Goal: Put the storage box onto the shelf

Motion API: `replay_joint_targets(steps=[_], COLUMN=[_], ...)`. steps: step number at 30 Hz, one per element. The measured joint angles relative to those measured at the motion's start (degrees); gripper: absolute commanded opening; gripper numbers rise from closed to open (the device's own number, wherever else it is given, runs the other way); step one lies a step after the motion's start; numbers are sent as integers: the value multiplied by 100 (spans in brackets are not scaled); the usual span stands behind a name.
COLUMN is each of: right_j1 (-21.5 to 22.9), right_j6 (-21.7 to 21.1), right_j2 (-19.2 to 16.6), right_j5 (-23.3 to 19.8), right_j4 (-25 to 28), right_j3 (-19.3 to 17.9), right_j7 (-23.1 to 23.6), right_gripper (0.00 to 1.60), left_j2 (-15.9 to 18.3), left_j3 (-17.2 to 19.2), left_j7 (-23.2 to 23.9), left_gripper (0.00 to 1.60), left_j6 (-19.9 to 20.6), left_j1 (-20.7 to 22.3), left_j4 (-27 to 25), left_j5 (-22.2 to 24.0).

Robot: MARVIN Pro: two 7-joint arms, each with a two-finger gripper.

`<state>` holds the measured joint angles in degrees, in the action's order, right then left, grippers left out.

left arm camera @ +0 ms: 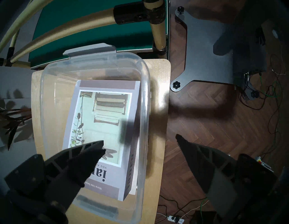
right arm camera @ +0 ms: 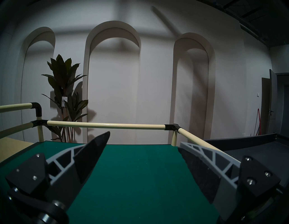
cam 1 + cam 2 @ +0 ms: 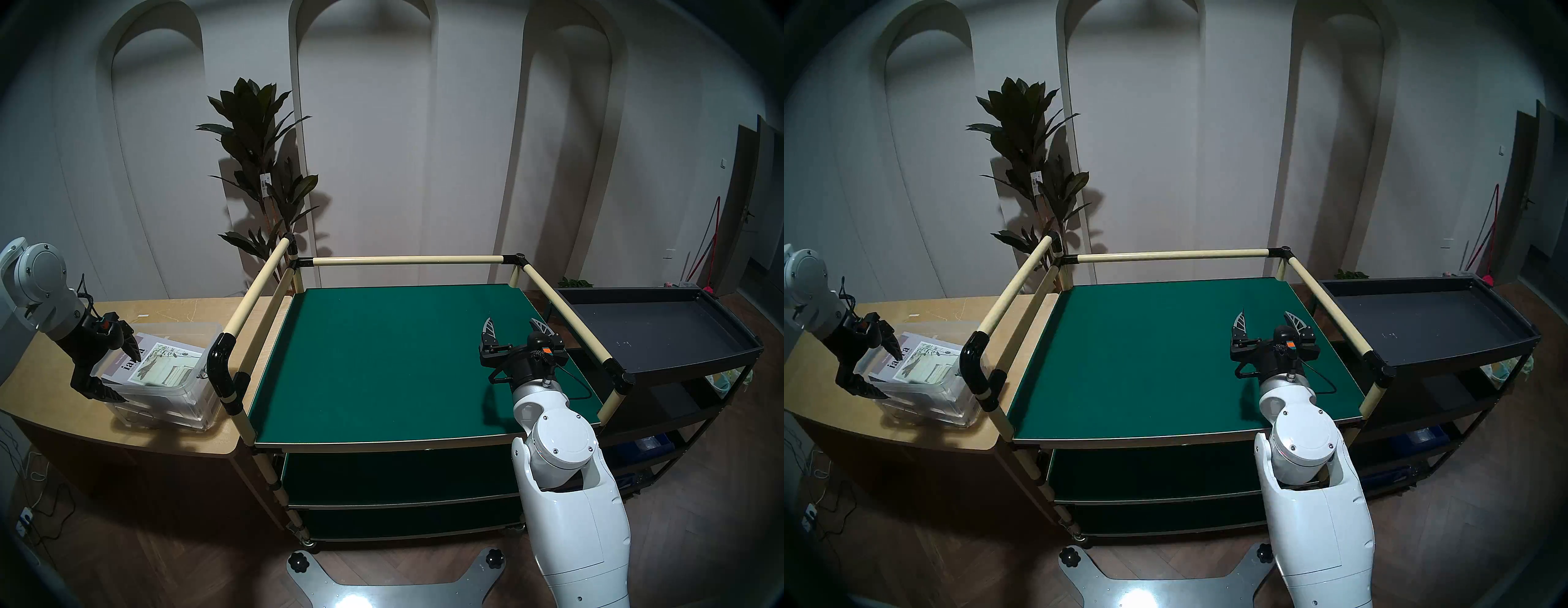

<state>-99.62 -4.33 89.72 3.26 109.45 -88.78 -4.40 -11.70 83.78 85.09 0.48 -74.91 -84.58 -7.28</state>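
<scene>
The storage box is a clear lidless bin with an "ia..a" magazine inside. It sits on the tan counter, right against the shelf's left front post. My left gripper is open at the box's left end. In the left wrist view one finger is over the magazine inside the box. The other finger is outside the box's long wall. The shelf is a three-tier cart with green boards. My right gripper is open and empty, well above the top board's right side.
Cream rails fence the shelf's top on the left, back and right; the front is open. The tan counter stands left of the shelf and a dark grey cart right of it. A potted plant stands behind.
</scene>
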Motion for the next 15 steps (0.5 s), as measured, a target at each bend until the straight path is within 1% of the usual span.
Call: replay_joint_targets(steps=[9,15], right_j1=[0,1], right_j6=[0,0], right_j2=[0,0], right_j5=[0,0], right_j4=[0,0], right_j3=[0,0], right_j7=[0,0], right_gripper=[160,160], left_j2=[-65,-129], left_j3=[-388,-594], left_j7=[0,-1], left_gripper=[160,160], left_j6=[-184,-311], left_j1=[236,414], left_j4=[210,430], left_j5=[21,-97])
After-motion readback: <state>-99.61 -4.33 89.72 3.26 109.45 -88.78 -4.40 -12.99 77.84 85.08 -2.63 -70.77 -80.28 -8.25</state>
